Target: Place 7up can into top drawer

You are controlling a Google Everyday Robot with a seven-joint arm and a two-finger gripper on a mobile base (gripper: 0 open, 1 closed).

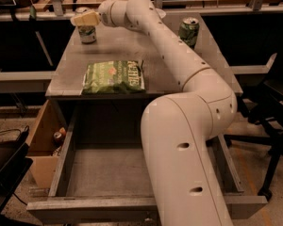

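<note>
Hovering hand (pixel 85 19) near 7up can (pixel 87 35), chip bag (pixel 114 76) nearby

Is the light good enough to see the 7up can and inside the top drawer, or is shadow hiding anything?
Camera view: dim, warm light. The gripper, at the far left corner of the table by the 7up can, is the brightest spot. The top drawer has a readable floor, darker under the table edge; the arm hides its right side.
</note>
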